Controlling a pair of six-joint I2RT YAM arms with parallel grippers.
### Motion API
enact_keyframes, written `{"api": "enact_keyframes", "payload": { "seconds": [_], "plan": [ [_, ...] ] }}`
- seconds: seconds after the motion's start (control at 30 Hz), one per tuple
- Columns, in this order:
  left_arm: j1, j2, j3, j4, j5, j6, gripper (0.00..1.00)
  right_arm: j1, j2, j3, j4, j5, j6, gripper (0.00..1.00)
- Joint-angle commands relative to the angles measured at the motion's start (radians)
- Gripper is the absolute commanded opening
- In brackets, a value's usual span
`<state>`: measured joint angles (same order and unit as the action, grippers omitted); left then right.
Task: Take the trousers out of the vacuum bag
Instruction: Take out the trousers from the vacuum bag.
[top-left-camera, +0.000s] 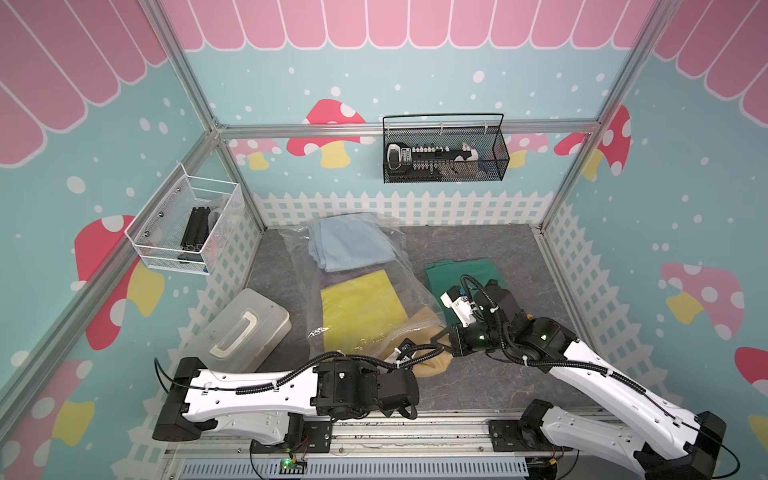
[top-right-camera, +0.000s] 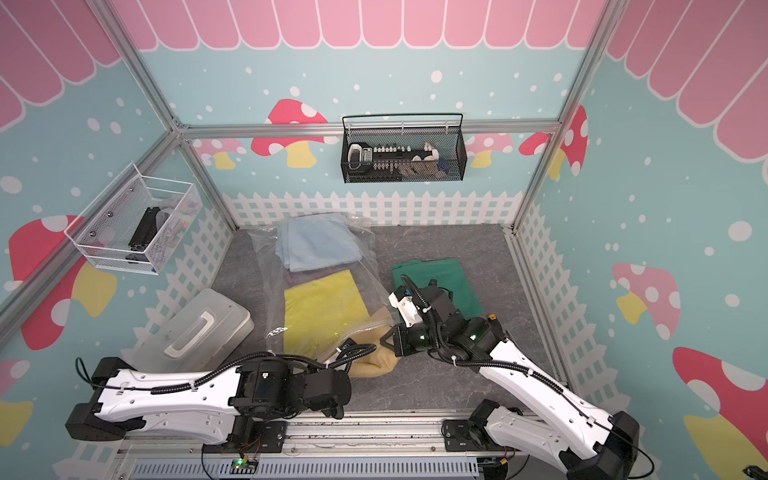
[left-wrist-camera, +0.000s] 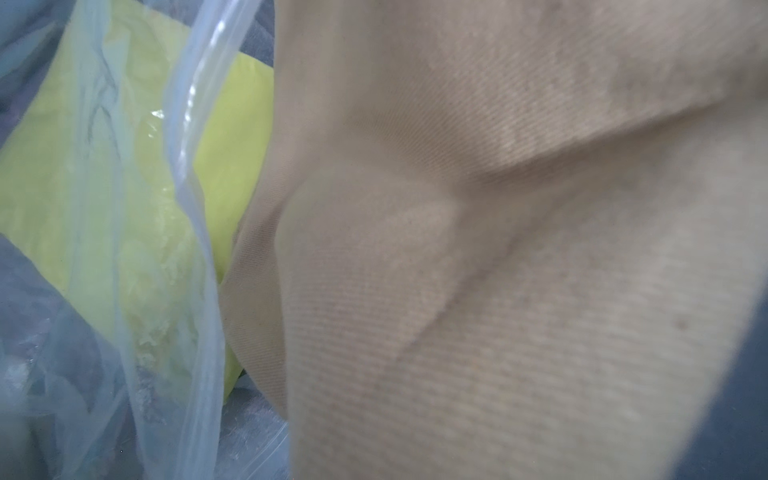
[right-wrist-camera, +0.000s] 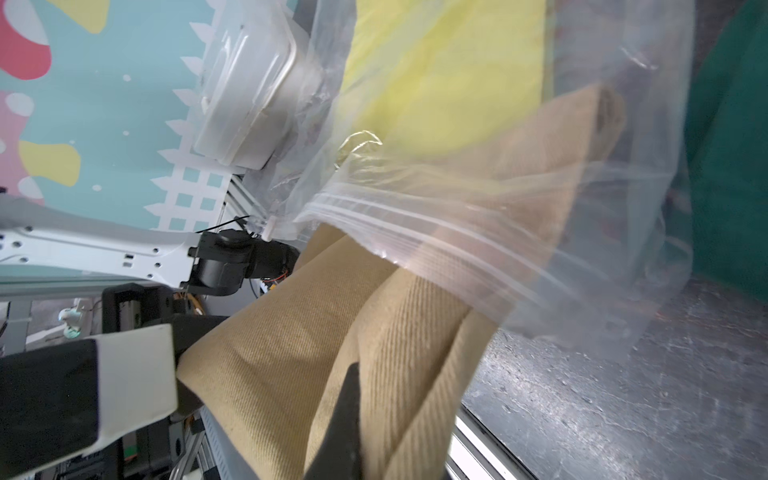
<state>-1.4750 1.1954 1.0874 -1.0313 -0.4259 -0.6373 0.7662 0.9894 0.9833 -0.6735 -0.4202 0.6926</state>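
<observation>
The clear vacuum bag (top-left-camera: 411, 270) (top-right-camera: 370, 266) lies mid-table with its zip edge (right-wrist-camera: 415, 232) towards the arms. Inside it are light blue trousers (top-left-camera: 349, 243) and yellow trousers (top-left-camera: 359, 307). Tan trousers (top-left-camera: 432, 361) (right-wrist-camera: 282, 332) stick halfway out of the mouth. My right gripper (top-left-camera: 440, 334) (right-wrist-camera: 266, 370) is shut on their near fold. Dark green trousers (top-left-camera: 457, 272) lie outside the bag, right of it, partly under the right wrist. My left gripper (top-left-camera: 401, 347) is at the bag's mouth corner, shut on the tan trousers. Its jaws are hidden in the left wrist view.
A translucent hard box (top-left-camera: 245, 328) with a white handle sits left of the bag. A white wire basket (top-left-camera: 187, 224) hangs on the left wall and a black mesh basket (top-left-camera: 444, 149) on the back wall. The arms' mounting rail (top-left-camera: 374, 432) runs along the front edge.
</observation>
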Motion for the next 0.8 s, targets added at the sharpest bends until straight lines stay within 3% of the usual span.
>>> {"api": "enact_keyframes", "payload": {
  "seconds": [0.0,0.53,0.77],
  "plan": [
    [-0.01,-0.043,0.082,-0.034,-0.028,0.051,0.0,-0.001,-0.008,0.084,-0.077,-0.1,-0.122,0.03],
    [-0.007,0.037,0.405,-0.052,0.07,0.308,0.0,-0.001,0.017,0.349,-0.135,-0.348,-0.369,0.0],
    [0.034,0.104,0.581,-0.025,0.217,0.436,0.0,-0.004,0.04,0.52,-0.132,-0.289,-0.396,0.0]
  ]
}}
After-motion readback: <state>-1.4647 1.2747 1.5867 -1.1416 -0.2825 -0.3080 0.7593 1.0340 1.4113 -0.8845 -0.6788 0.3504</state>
